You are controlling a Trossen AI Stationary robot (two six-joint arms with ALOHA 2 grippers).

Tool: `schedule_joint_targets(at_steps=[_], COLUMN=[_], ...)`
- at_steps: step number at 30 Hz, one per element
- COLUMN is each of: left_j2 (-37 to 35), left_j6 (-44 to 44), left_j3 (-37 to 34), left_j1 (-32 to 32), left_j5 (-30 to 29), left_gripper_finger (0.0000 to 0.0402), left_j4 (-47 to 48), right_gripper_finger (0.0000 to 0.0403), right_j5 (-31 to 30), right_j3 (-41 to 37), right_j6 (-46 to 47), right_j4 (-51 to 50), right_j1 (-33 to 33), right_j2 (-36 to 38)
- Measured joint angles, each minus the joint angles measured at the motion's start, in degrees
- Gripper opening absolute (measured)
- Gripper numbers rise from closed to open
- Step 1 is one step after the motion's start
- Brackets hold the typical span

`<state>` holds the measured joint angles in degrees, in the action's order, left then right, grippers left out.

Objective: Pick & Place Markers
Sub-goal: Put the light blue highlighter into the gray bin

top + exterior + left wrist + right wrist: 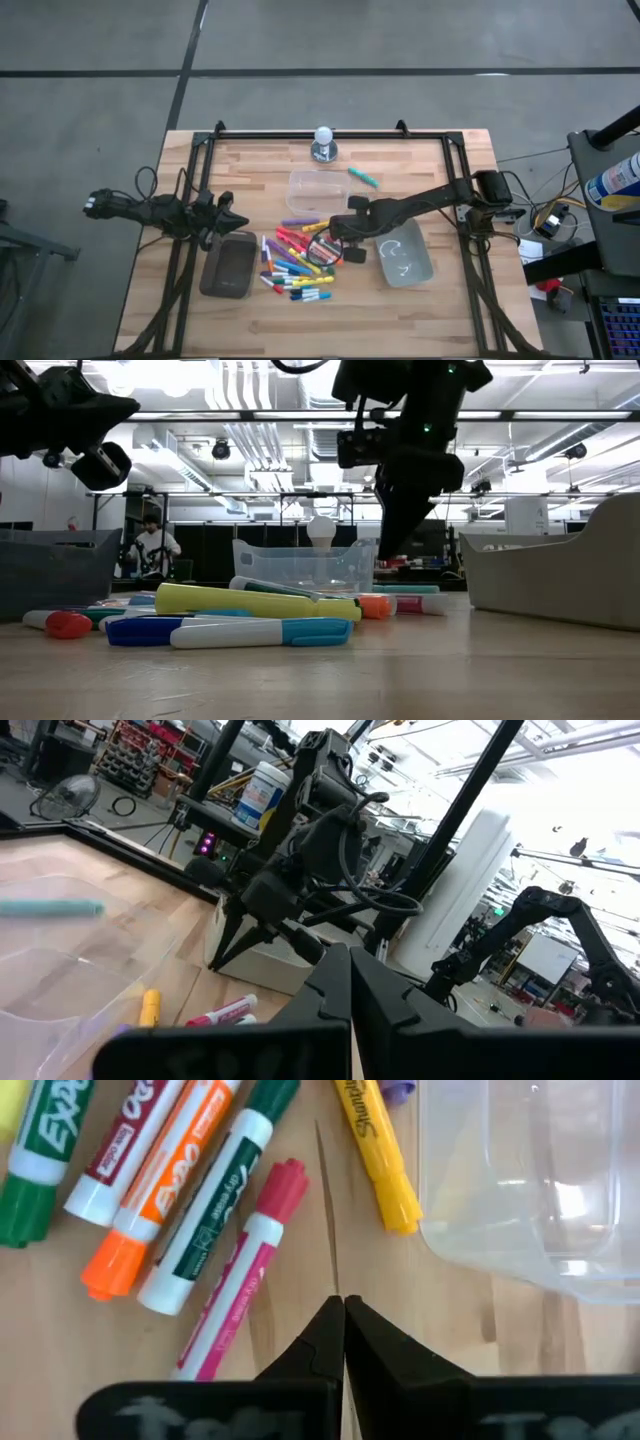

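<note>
The right gripper (338, 232) hangs over the marker pile (297, 262) mid-table (450, 310), at the pile's 1 o'clock edge, and its wrist view shows the fingers (330, 1342) pressed together with nothing between them. So it looks like the step in hand is going in for the next pick. To do that well, the fingers would have to spread first, then come down straddling one marker across its barrel. The pink marker (240, 1275) just ahead of the fingertips seems the easy one, since its right side is bare wood; the green one (215, 1205) touches its other side, so a sloppy descent could nudge both. The clear tub (318, 190) sits at 12 o'clock from the pile, near enough for a short carry. Counts: roughly twenty markers in the pile, though they overlap too much to be sure, plus one teal marker (364, 178) lying apart at the tub's 3 o'clock. There's one clear tub, one greyish tub (405, 260) at 3 o'clock of the pile, and one dark tray (229, 265) at 9 o'clock. The left gripper (232, 221) waits above the tray, fingers (370, 990) closed and empty.
</note>
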<state>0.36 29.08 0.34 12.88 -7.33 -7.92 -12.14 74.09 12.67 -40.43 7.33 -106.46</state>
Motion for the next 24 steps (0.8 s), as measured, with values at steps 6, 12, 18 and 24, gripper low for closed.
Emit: schedule_joint_targets(at_steps=[6, 12, 18, 24], left_j2=[0.0, 0.0, 0.0, 0.0], left_j6=[0.1, 0.1, 0.1, 0.1], left_j3=[0.0, 0.0, 0.0, 0.0], left_j1=[0.0, 0.0, 0.0, 0.0], left_j5=[0.0, 0.0, 0.0, 0.0], left_gripper_finger=[0.0, 0.0, 0.0, 0.0], left_j4=[0.0, 0.1, 0.1, 0.1], right_gripper_finger=[0.0007, 0.0008, 0.0036, 0.0106], right_j5=[-4.6, -13.5, -15.0, -14.6], right_j3=[1.1, 2.2, 2.5, 2.4], right_j6=[0.5, 2.4, 3.6, 2.6], right_j4=[-5.4, -11.0, -13.0, -13.1], right_j1=[0.1, -0.3, -3.4, -9.3], right_j2=[0.2, 0.6, 3.1, 5.0])
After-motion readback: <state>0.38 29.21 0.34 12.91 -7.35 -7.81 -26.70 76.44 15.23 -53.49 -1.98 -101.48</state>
